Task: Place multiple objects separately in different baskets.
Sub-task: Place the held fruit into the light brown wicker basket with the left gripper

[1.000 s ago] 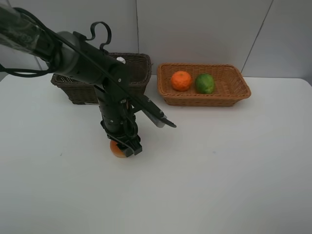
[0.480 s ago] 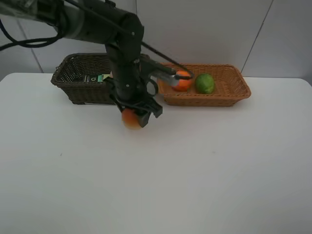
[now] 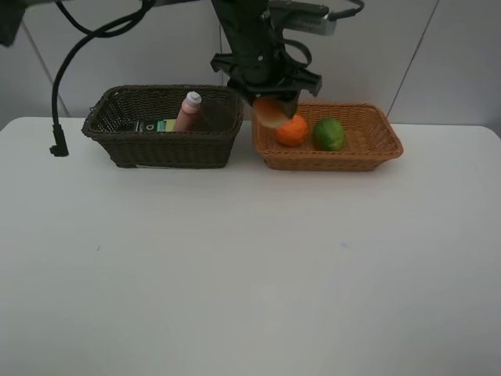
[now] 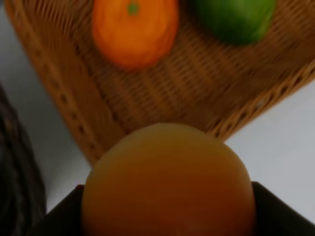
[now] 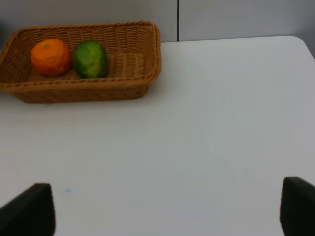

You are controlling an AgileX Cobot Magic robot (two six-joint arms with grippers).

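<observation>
You see the left gripper (image 3: 270, 106) clamped on the red-orange fruit (image 4: 168, 181) above the tan basket (image 3: 383, 146); right claw spread empty; no legible labels.

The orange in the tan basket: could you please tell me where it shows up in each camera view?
Exterior high: orange at the tan basket's left end, beside the green fruit.
Left wrist: orange, near the green fruit.
Right wrist: orange, by the green fruit.
Shared landmark: the green fruit.
</observation>
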